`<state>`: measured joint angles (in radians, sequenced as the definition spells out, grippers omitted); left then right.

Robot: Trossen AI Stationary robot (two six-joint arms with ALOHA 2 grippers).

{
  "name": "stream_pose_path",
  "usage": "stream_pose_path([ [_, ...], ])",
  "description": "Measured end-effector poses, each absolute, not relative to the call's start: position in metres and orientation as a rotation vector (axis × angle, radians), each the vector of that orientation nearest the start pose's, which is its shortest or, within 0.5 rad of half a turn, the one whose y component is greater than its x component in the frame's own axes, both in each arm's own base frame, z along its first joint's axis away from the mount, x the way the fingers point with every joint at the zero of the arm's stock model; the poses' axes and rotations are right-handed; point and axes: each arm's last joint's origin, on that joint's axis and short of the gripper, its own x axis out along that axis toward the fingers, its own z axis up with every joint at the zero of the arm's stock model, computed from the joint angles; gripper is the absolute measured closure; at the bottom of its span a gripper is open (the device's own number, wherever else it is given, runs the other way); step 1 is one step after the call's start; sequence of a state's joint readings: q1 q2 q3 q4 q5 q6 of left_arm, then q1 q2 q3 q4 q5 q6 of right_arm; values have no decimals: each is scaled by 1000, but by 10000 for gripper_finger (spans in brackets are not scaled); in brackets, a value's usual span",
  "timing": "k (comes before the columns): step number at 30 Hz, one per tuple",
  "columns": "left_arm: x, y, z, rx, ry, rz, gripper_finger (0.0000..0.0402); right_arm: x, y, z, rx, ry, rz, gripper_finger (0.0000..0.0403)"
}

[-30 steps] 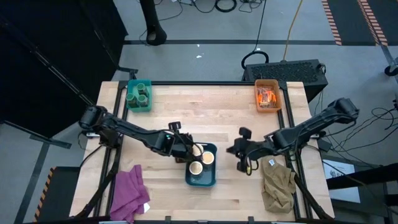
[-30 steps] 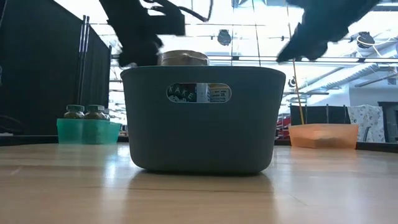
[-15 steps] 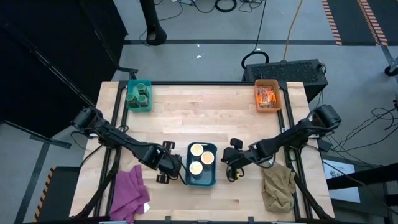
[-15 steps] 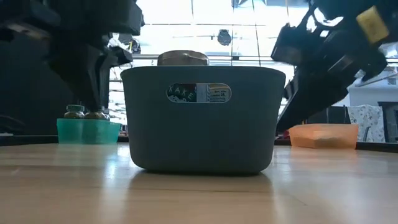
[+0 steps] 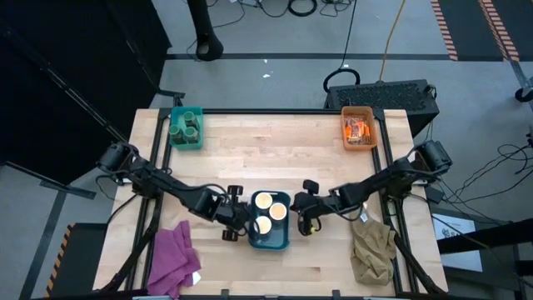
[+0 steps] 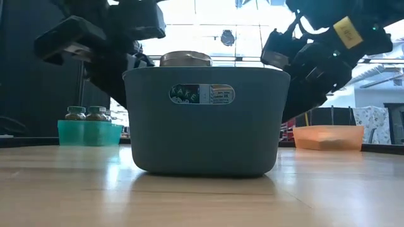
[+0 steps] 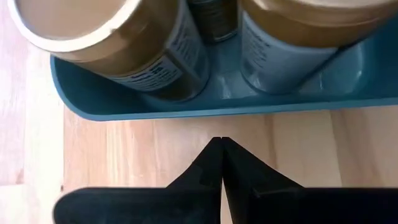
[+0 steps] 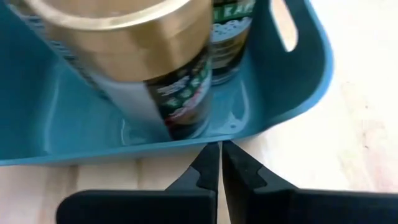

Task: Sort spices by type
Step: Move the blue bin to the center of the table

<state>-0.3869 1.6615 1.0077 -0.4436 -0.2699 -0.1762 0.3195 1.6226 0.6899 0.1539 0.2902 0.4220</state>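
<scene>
High view: dark teal bin (image 5: 270, 240) sits near the front middle of the tabletop (image 5: 275, 158), holding three cream-topped spice jars (image 5: 265, 201). Green-lidded jars stand in a green bin (image 5: 185, 128) at the back left corner; orange-and-black packets lie in an orange bin (image 5: 357, 130) at the back right. Left gripper (image 5: 236, 223) is just beside the teal bin's left wall, right gripper (image 5: 306, 216) just beside its right wall. Purple cloth (image 5: 172, 257) lies at front left, khaki cloth (image 5: 371, 248) at front right. No loose spices visible on the bare wood; sorting looks complete or nearly so.

Low view: teal bin fills the centre, one jar top showing above its rim, labels visible through the handle slot. Both arms hang close to its two sides. Green bin sits far left, orange bin far right.

Left wrist view: jaws pressed together, holding nothing, tips low over the wood just short of the bin wall. Two cream-topped jars close behind the wall.

Right wrist view: jaws likewise together and empty, tips at the bin's rim edge; one jar stands right behind the wall.

Risk: both grippers flank the bin at wall height. Any inward or sweeping motion could shove or tip the bin and topple the jars; simultaneous inward moves could pinch it.
</scene>
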Motion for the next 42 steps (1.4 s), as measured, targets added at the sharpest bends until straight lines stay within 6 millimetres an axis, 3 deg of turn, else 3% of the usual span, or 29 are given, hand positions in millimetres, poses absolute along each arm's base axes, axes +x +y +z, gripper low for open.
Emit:
stream_pose_path([
  [24,312,-78,182,197,1017,38,391,290,57,139,116,733,-185,403],
  [42,320,-34,182,222,1038,117,391,295,22,139,75,741,-268,402],
])
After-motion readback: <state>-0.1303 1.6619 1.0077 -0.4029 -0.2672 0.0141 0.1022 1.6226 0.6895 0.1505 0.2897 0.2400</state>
